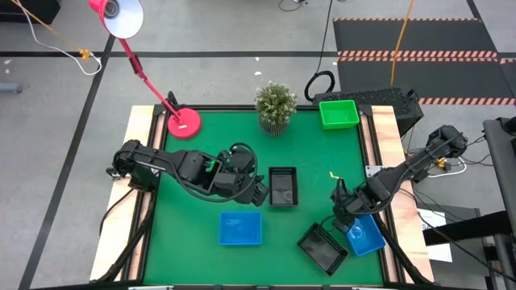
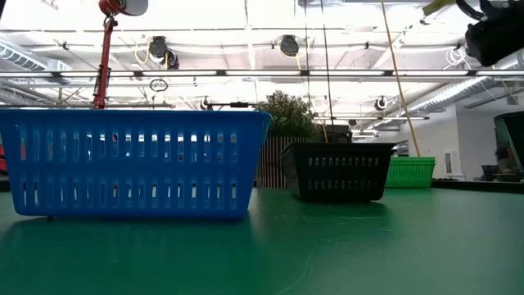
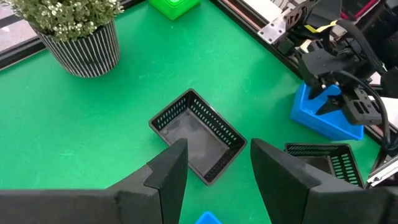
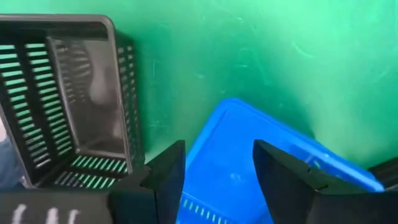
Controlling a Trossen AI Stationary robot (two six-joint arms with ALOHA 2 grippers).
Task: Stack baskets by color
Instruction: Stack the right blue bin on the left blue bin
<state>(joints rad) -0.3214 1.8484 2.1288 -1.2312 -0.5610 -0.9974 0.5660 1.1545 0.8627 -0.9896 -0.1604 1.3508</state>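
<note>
From my remote station I see the green table mat (image 1: 242, 153), framed along both sides by pale wooden rails (image 1: 139, 129). At its far edge stand a potted plant (image 1: 275, 105) in a striped pot and, well apart toward the left corner, a red lamp base (image 1: 184, 123) whose red arm slants up to a white-lined shade (image 1: 119, 14). Beyond the right far corner I note striped hazard tape (image 1: 415, 55) on dark floor matting.

Bright overhead lights, soft shadows, right wrist pic blurry w/ glare.

The right pincer (image 1: 348, 219) hides part of a blue basket (image 1: 367, 235), its contact unclear
</note>
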